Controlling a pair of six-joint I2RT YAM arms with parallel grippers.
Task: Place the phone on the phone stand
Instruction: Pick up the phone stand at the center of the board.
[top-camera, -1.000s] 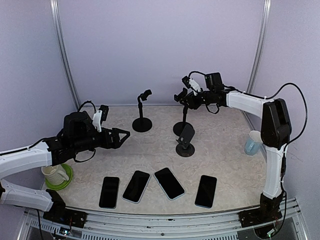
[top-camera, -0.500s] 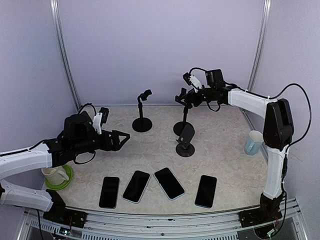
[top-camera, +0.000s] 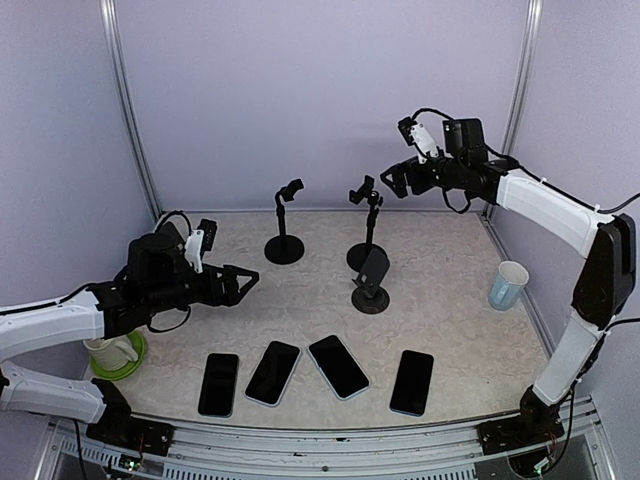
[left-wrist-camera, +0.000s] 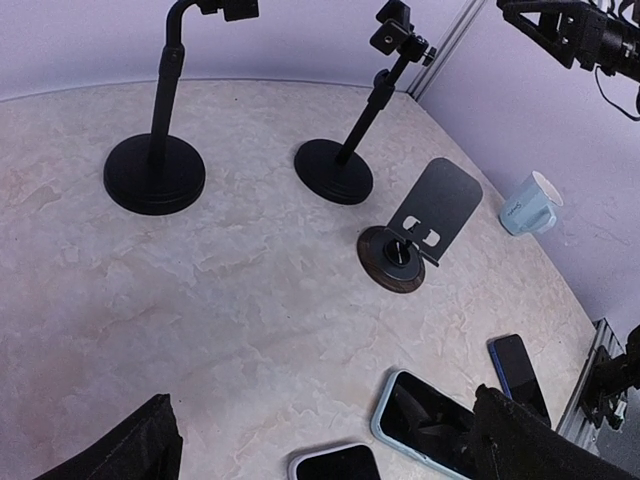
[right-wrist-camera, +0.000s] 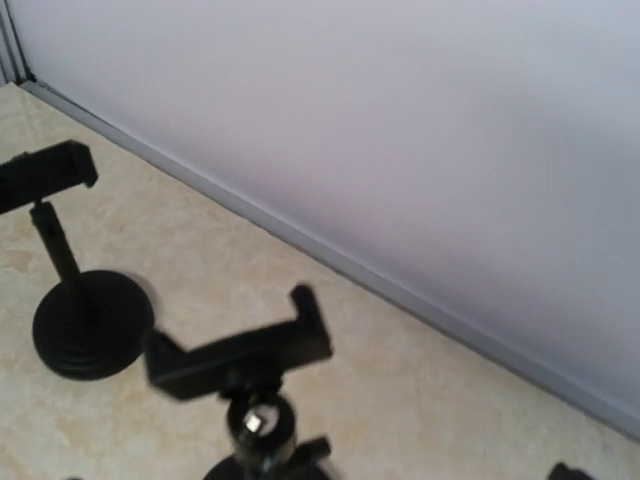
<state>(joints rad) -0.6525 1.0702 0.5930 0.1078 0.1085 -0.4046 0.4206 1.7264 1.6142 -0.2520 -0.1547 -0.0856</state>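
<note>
Task under way, by my reading. Four phones (top-camera: 273, 372) lie flat in a row near the front edge of the table (top-camera: 450, 310), none on a stand. Behind them, two clamp poles (top-camera: 285, 228) and a plate stand (top-camera: 372, 272) are all bare. Left gripper (top-camera: 245, 282) hovers behind the left phones, fingers (left-wrist-camera: 140, 445) apart, empty. Right gripper (top-camera: 392, 180) hangs high beside one pole's clamp (right-wrist-camera: 240, 350); its jaws are open. Remaining: grasp, lift and seat a phone.
</note>
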